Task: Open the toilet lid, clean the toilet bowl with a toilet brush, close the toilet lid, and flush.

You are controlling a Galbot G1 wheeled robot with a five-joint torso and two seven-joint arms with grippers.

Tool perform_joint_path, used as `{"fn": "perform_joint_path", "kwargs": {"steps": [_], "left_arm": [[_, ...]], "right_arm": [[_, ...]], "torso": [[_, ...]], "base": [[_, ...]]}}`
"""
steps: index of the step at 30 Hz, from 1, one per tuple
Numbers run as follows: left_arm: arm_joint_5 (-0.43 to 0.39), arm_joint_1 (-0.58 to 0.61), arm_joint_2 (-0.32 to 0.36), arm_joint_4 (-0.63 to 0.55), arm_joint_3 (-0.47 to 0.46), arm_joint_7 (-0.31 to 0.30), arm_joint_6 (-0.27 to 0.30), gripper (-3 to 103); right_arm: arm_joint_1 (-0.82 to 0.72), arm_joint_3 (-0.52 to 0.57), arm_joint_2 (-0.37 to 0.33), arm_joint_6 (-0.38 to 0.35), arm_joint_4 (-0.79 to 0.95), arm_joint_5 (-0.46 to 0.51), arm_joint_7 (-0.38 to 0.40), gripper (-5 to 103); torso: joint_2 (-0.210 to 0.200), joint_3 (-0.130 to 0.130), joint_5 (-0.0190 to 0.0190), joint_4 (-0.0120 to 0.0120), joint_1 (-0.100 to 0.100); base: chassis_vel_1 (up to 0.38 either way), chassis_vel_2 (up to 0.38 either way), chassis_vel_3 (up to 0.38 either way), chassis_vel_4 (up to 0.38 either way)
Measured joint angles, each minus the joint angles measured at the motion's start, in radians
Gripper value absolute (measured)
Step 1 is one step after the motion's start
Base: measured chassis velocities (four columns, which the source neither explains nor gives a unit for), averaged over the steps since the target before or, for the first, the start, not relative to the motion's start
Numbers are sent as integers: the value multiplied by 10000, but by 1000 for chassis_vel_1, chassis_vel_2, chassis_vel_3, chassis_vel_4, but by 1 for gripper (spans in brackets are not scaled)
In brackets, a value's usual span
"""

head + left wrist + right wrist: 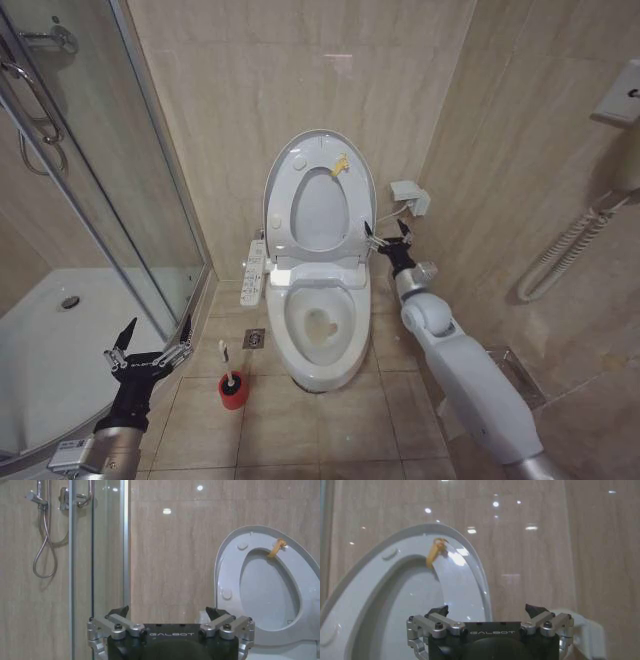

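I see the toilet lid standing upright against the wall with the seat ring raised against it, and the toilet bowl uncovered below. My right tool sits released, fingers spread, just beside the lid's right edge without gripping it. My left tool hovers low by the shower door, also released and empty, with the toilet brush upright in its red holder on the floor between it and the bowl.
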Motion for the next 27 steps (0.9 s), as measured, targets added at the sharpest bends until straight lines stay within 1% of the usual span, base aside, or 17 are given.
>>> {"fn": "perform_joint_path", "kwargs": {"steps": [6, 9, 12, 15, 18, 27], "left_arm": [[0, 0, 0, 0, 0, 0, 0, 100], [0, 0, 0, 0, 0, 0, 0, 100], [0, 0, 0, 0, 0, 0, 0, 100], [0, -1, 0, 0, 0, 0, 0, 100], [0, -1, 0, 1, 0, 0, 0, 100], [0, 0, 0, 0, 0, 0, 0, 100]], "right_arm": [[-595, 375, 90, 29, 248, -135, 71, 100], [-1102, 724, 275, 110, 469, -251, 77, 100], [-1301, 854, 363, 139, 562, -299, 85, 100], [-1815, 1137, 587, 237, 863, -533, 138, 100], [-2098, 1282, 680, 308, 1033, -681, 146, 100], [-2936, 1681, 887, 572, 1518, -1081, 192, 100]], "torso": [[0, 0, 0, 0, 0], [0, 0, -1, 1, 0], [0, 0, 0, 0, 0], [0, 0, 0, 2, 0], [0, 0, -1, -2, 0], [0, 0, -1, 0, 0]], "base": [[0, 0, 0, 0], [0, 0, 0, 0], [0, 0, 0, 0], [0, 0, 0, 0], [0, 0, 0, 0], [0, 0, 0, 0]]}}
